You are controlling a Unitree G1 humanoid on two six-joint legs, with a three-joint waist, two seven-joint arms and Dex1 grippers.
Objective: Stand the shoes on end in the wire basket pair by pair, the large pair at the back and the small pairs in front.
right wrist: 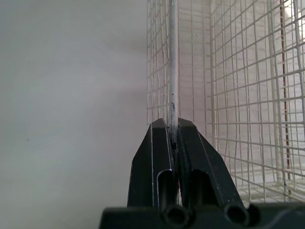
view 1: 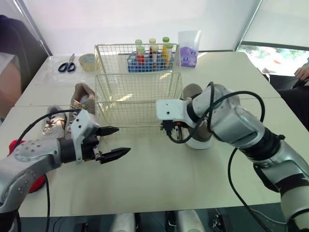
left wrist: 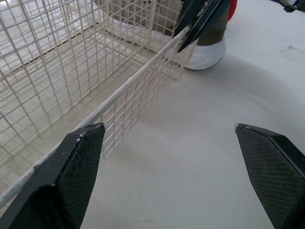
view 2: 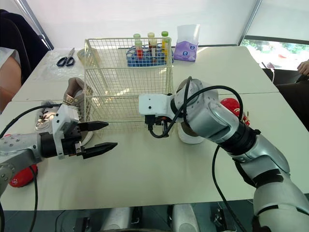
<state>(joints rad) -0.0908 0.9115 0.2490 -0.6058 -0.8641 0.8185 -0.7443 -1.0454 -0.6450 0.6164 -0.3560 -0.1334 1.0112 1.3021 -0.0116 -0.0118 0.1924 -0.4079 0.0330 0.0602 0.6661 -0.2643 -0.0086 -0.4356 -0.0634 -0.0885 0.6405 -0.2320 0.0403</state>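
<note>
The cream wire basket (view 1: 137,87) stands mid-table with no shoes in it. My right gripper (view 1: 167,128) is shut on a thick wire (right wrist: 172,71) at the basket's front right corner, on the top rim. My left gripper (view 1: 114,142) hovers open over bare table in front of the basket's left corner, holding nothing. Behind my right arm a brown shoe with a white sole (view 1: 197,140) rests on the table, and a red shoe (view 2: 231,106) lies beyond it. Left of the basket are a brown shoe (view 1: 82,99), a silvery shoe (view 1: 50,124) and a red shoe (view 1: 17,144).
Behind the basket stand a blue rack of bottles (view 1: 149,59) and a purple pouch (view 1: 188,50). Scissors (view 1: 66,64) and a tape roll (view 1: 87,61) lie at the back left. A person (view 1: 7,72) sits at the left edge; a hand (view 1: 302,72) shows far right.
</note>
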